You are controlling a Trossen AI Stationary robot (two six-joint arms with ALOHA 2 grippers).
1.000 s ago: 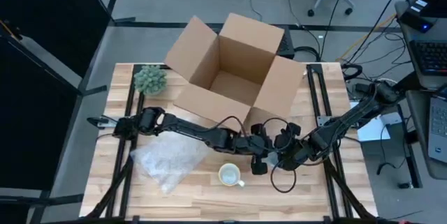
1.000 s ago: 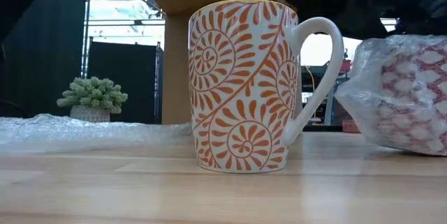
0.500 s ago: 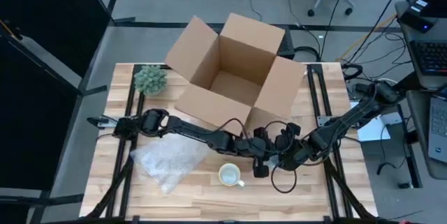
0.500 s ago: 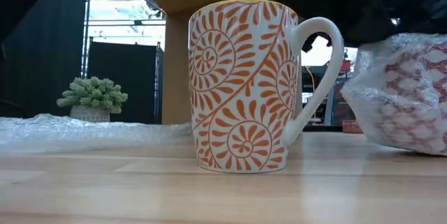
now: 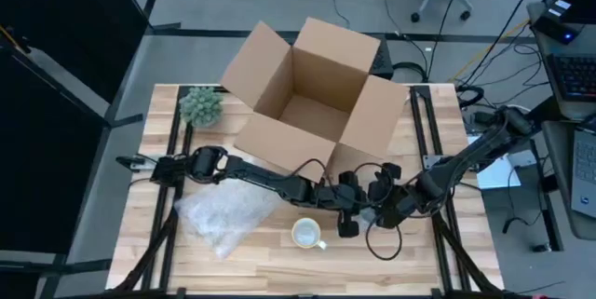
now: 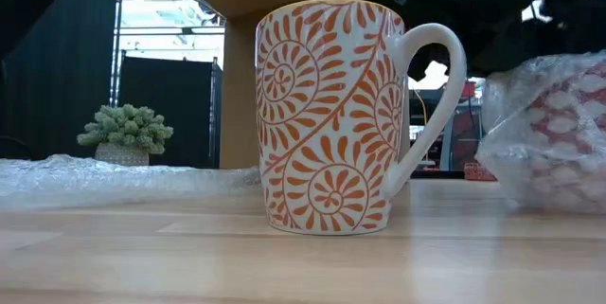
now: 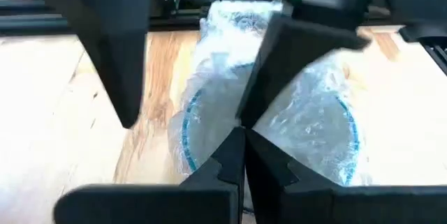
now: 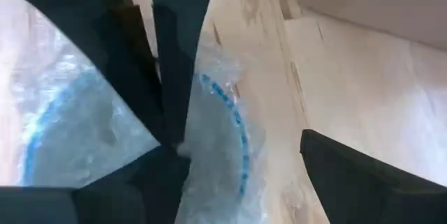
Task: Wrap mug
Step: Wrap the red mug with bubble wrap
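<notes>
Both arms stretched low over the bench point(image 5: 270, 262) and met beside the orange mug point(image 6: 336, 115), which stood bare and upright near the front edge. The left hand point(image 5: 343, 208) had fingers closed and the right hand point(image 5: 380, 208) had fingers open at a wrapped bundle point(image 6: 554, 129) just right of the mug. Loose bubble wrap point(image 5: 223, 215) lay apart, left.

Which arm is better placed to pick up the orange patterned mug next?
Probably the left. The left gripper hovers closer to the orange-patterned white ceramic mug than the right gripper, though both are at the bubble-wrapped bundle.
</notes>
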